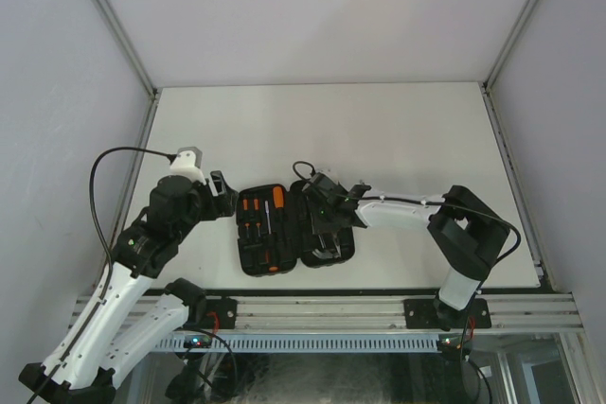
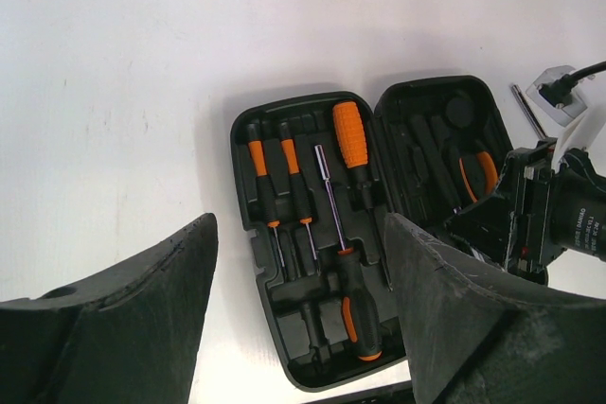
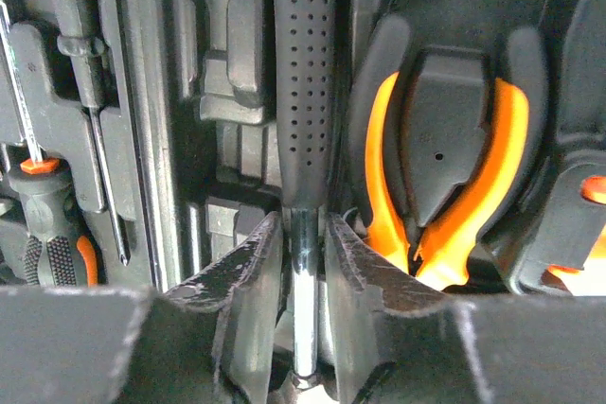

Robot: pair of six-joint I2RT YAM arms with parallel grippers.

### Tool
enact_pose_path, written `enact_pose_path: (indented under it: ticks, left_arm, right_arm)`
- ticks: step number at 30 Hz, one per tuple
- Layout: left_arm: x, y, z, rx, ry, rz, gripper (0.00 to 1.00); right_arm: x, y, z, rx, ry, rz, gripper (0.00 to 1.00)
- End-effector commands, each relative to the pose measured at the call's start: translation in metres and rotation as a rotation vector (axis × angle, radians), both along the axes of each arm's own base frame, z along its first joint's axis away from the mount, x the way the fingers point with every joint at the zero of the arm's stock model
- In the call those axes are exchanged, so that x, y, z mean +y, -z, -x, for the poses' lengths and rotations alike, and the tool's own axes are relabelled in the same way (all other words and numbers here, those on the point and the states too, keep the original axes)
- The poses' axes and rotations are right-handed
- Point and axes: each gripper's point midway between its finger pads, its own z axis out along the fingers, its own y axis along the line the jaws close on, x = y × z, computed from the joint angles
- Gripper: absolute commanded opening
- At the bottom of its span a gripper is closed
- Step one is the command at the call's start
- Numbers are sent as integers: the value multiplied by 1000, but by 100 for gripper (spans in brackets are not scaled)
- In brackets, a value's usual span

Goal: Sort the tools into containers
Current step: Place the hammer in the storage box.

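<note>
The black tool case [image 1: 248,267] lies open on the table in two halves. Its left half [image 2: 239,167] holds several black-and-orange screwdrivers [image 2: 258,169] and a longer black-handled screwdriver [image 2: 351,302]. In the right half, orange-handled pliers [image 3: 379,177] rest in their slot beside the hammer's black dimpled handle [image 3: 305,73]. My right gripper [image 3: 303,234] straddles the hammer's steel shaft [image 3: 303,328], jaws slightly apart from it. My left gripper [image 2: 298,234] hovers wide open to the left of the case, holding nothing.
The white table [image 1: 379,130] stretches behind and to both sides of the case. Grey walls enclose it left, right and back. A metal rail [image 1: 360,309] runs along the near edge. The right arm [image 1: 407,207] reaches in from the right.
</note>
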Motion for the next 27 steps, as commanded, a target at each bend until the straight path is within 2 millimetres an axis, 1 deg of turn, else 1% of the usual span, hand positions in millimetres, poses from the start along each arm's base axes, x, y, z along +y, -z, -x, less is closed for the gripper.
enact_pose_path:
  ticks: [1,4,12,16,19,21,27]
  left_arm:
    - [0,-2,-3,-13,2,-2,75]
    - [0,-2,-3,-13,3,-2,75]
    - [0,-2,-3,-15,5,0,75]
    - [-1,-2,-3,-14,7,0,75]
    - [-1,-1,-3,-10,9,-1,75]
    - [-2,-1,-3,-10,11,0,75]
    - [-3,0,-3,-8,15,0,75]
  right_arm:
    - [18,-22,-9,-38,11,-72,29]
    - [18,-27,-9,-46,12,-79,31]
    - [15,-44,-9,-71,11,-96,30]
    - [16,-52,-6,-79,-4,-112,29]
    - [12,-56,-4,-84,-4,-103,29]
    - [8,-55,-2,-85,0,-81,28]
    - [-11,-43,12,-71,-4,30,22]
